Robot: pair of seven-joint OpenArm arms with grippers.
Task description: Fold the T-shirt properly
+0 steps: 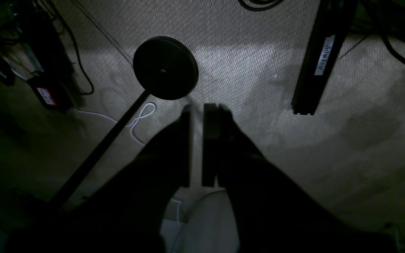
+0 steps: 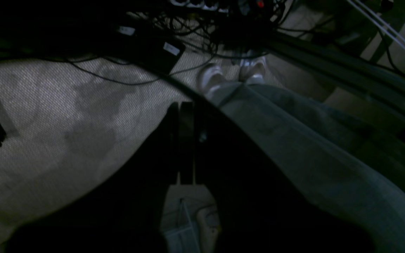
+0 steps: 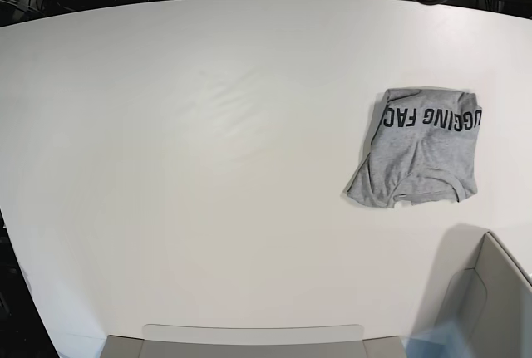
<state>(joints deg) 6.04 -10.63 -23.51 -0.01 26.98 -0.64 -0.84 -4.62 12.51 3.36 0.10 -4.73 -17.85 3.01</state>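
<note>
T-shirt point(image 3: 420, 149), heather-grey and folded into a compact bundle with black lettering along its far edge, lies alone on the white table point(image 3: 208, 167) while both arms hang over the carpeted floor point(image 1: 329, 140), the left gripper point(image 1: 196, 107) slightly parted, the right gripper point(image 2: 185, 105) closed on nothing.

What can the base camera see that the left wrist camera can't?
Only the base view shows the grey T-shirt, folded into a small bundle with black lettering along its far edge, lying on the white table.

Only the left wrist view shows the left hand up close, its fingers with a narrow gap between them, pointing at a carpeted floor with a round black stand base, a black bar and cables.

They share almost nothing: neither the shirt nor the table appears in the wrist view.
</note>
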